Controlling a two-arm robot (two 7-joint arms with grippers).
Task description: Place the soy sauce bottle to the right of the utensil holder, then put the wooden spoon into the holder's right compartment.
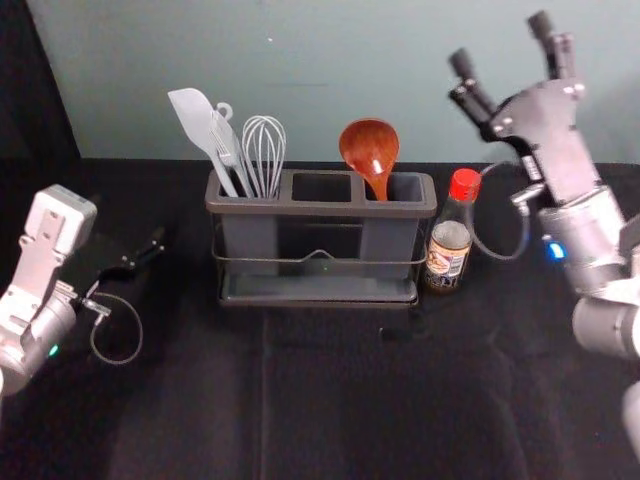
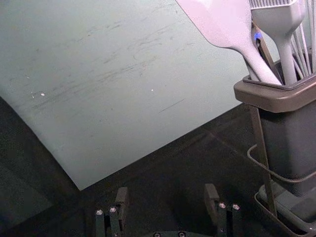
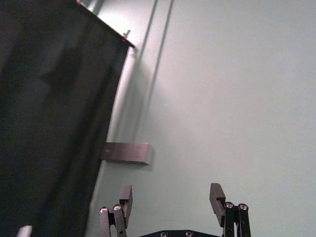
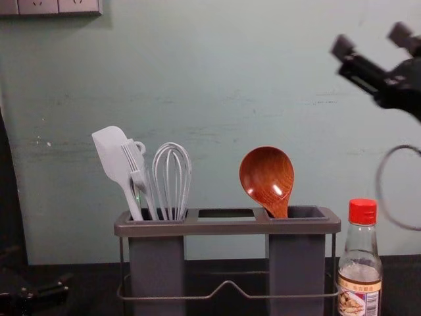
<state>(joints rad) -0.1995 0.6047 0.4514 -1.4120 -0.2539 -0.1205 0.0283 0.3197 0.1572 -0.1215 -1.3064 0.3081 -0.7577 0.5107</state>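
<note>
The wooden spoon [image 1: 371,150] stands bowl-up in the right compartment of the utensil holder [image 1: 320,209]. Close against the holder's right side stands the soy sauce bottle [image 1: 449,235], upright with a red cap; the chest view shows the bottle [image 4: 360,263] there too. My right gripper [image 1: 500,44] is raised above and to the right of the bottle, open and holding nothing; its fingers stand apart in the right wrist view, gripper [image 3: 172,193]. Low at the holder's left is my left gripper [image 1: 146,256], also open and empty in the left wrist view, gripper [image 2: 167,193].
A white spatula [image 1: 203,132], a brush [image 4: 137,172] and a whisk [image 1: 264,155] fill the holder's left compartment. Behind the black-covered table [image 1: 330,390] rises a pale wall [image 1: 320,60]. A cable loop [image 1: 500,235] hangs from the right arm near the bottle.
</note>
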